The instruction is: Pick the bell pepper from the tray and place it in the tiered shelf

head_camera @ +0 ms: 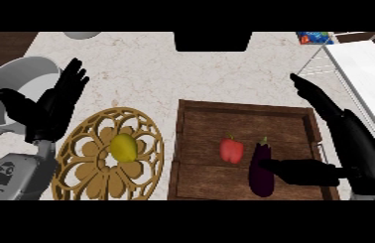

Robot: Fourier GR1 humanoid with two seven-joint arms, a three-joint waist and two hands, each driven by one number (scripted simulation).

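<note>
Head view: glossy red bell pepper (231,150) (beside a purple eggplant (261,170)) on the wooden tray (242,119), right hand (333,138) open, empty.

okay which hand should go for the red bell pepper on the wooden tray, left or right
Right. The right hand is open at the tray's right side, thumb by the eggplant, near the bell pepper and the tiered shelf. The left hand rests open beyond the trivet.
</note>
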